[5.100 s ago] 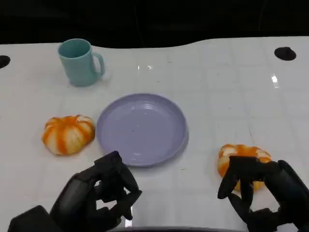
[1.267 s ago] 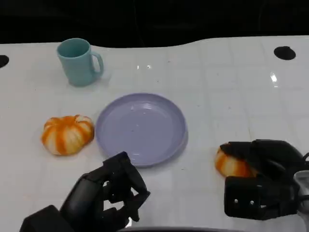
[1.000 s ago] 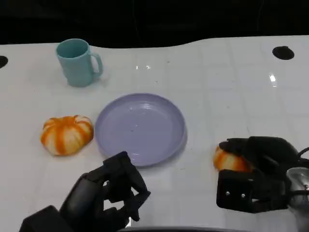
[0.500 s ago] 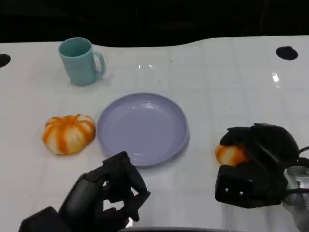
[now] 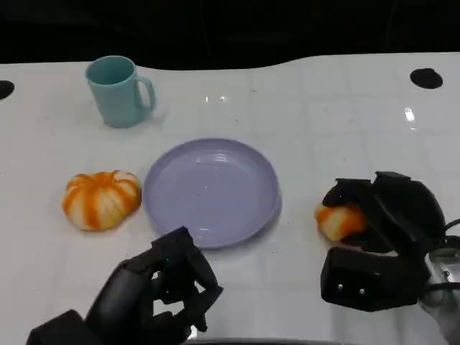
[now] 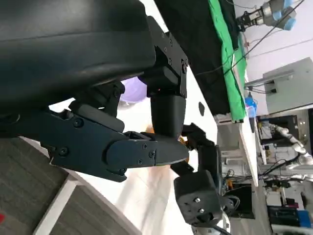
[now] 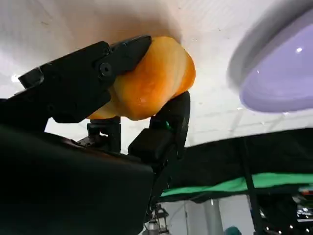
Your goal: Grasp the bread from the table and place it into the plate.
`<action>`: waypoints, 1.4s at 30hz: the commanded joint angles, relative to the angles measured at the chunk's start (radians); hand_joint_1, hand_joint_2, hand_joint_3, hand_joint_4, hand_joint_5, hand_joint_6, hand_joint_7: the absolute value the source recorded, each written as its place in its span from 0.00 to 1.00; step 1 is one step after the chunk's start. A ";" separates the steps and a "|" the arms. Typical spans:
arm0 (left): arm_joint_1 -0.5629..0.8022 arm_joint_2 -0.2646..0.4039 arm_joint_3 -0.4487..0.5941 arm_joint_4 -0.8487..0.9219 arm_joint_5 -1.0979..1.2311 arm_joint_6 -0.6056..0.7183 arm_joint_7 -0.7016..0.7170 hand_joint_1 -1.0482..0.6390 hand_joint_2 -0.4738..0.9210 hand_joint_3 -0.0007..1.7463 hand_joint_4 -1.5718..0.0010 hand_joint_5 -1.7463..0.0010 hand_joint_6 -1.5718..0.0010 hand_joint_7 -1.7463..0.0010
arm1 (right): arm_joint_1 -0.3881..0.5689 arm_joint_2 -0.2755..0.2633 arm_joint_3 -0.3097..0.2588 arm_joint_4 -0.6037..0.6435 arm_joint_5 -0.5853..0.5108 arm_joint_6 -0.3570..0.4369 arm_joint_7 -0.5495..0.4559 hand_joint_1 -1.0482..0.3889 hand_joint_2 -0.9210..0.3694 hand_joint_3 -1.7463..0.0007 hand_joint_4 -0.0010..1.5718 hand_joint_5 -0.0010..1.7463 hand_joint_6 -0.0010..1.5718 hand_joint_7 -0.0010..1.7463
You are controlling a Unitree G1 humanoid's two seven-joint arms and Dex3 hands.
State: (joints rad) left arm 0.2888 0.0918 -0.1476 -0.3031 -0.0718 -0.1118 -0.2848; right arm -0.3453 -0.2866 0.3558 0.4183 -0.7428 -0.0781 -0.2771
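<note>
Head view, left to right. Teal mug (image 5: 120, 90) upright at far left of the white counter (image 5: 323, 108). Nearer, a second orange-and-white striped bun (image 5: 101, 199) lies just beside the plate's left rim, untouched. Left hand (image 5: 162, 291) hangs low at the near edge, fingers curled in, nothing in them. Lilac plate (image 5: 211, 191) sits centre, bare.

Right of the plate: the bread (image 5: 339, 221), clasped in the right hand (image 5: 384, 215). Right wrist view shows fingers (image 7: 83, 78) wrapped over its top and another pressing underneath, so the hold is firm. Cannot tell whether it has cleared the counter.

Handling, as judged: light, soft, domed, glossy crust; probably dents under a hard squeeze and could roll out of a loose one. Taking it across the widest part, from above with support below, seems right.

No brands, labels or writing legible on any item.
</note>
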 commanded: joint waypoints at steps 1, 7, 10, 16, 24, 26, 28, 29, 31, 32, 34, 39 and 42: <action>0.001 0.012 0.008 -0.012 -0.010 0.010 0.003 0.29 1.00 0.25 0.56 0.00 0.69 0.02 | 0.012 -0.013 -0.033 -0.075 0.044 -0.029 0.008 0.64 0.17 0.74 0.56 1.00 0.54 0.75; -0.005 0.018 0.010 0.004 -0.003 -0.008 0.000 0.30 1.00 0.25 0.56 0.00 0.69 0.01 | 0.008 0.015 -0.059 -0.147 0.122 -0.107 0.013 0.67 0.43 0.32 0.59 1.00 0.47 0.99; -0.005 0.019 0.007 0.002 0.002 -0.009 0.003 0.30 1.00 0.25 0.56 0.00 0.69 0.01 | -0.005 0.028 -0.066 -0.181 0.161 -0.130 0.035 0.67 0.48 0.21 0.60 1.00 0.47 1.00; -0.003 0.019 -0.001 0.008 0.015 -0.035 0.002 0.32 1.00 0.26 0.56 0.00 0.69 0.01 | -0.044 0.068 -0.059 -0.210 0.216 -0.135 0.113 0.65 0.55 0.12 0.63 1.00 0.49 1.00; 0.024 0.013 -0.010 -0.009 -0.017 -0.011 -0.004 0.31 1.00 0.25 0.56 0.00 0.68 0.02 | -0.120 0.157 -0.022 -0.136 0.218 -0.132 0.162 0.64 0.54 0.10 0.62 1.00 0.48 1.00; 0.025 0.014 -0.015 -0.006 -0.016 -0.021 -0.004 0.31 1.00 0.25 0.56 0.00 0.68 0.02 | -0.154 0.183 -0.013 -0.084 0.210 -0.142 0.151 0.64 0.54 0.11 0.61 1.00 0.47 1.00; 0.027 0.014 -0.020 -0.005 -0.012 -0.028 -0.002 0.30 1.00 0.25 0.56 0.00 0.69 0.02 | -0.193 0.209 -0.004 -0.016 0.208 -0.158 0.137 0.65 0.54 0.12 0.61 1.00 0.47 1.00; 0.029 0.014 -0.022 -0.007 -0.010 -0.027 0.000 0.31 1.00 0.25 0.56 0.00 0.69 0.02 | -0.210 0.218 0.000 0.015 0.205 -0.162 0.130 0.64 0.54 0.13 0.61 1.00 0.48 1.00; 0.033 0.011 -0.027 -0.009 -0.010 -0.026 0.004 0.31 1.00 0.25 0.56 0.00 0.69 0.01 | -0.249 0.240 0.008 0.088 0.200 -0.171 0.118 0.63 0.53 0.13 0.62 1.00 0.48 1.00; 0.034 0.009 -0.029 -0.010 -0.009 -0.025 0.005 0.31 1.00 0.25 0.56 0.00 0.69 0.01 | -0.267 0.253 0.010 0.124 0.202 -0.175 0.115 0.63 0.52 0.13 0.62 1.00 0.48 1.00; 0.037 0.008 -0.033 -0.012 -0.007 -0.025 0.006 0.31 1.00 0.25 0.56 0.00 0.69 0.01 | -0.296 0.274 0.011 0.185 0.204 -0.180 0.105 0.63 0.51 0.14 0.62 1.00 0.48 1.00; 0.040 0.000 -0.043 -0.015 -0.002 -0.024 0.014 0.31 1.00 0.25 0.57 0.00 0.69 0.01 | -0.367 0.321 0.009 0.317 0.209 -0.175 0.086 0.63 0.49 0.20 0.59 1.00 0.47 0.94; 0.041 -0.002 -0.046 -0.020 -0.001 -0.018 0.016 0.32 1.00 0.25 0.57 0.00 0.70 0.01 | -0.402 0.341 -0.002 0.370 0.238 -0.152 0.135 0.61 0.39 0.36 0.45 0.96 0.46 0.62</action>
State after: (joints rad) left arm 0.3228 0.0843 -0.1945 -0.3065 -0.0788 -0.1319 -0.2803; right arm -0.7041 0.0441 0.3654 0.7536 -0.5392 -0.2480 -0.1771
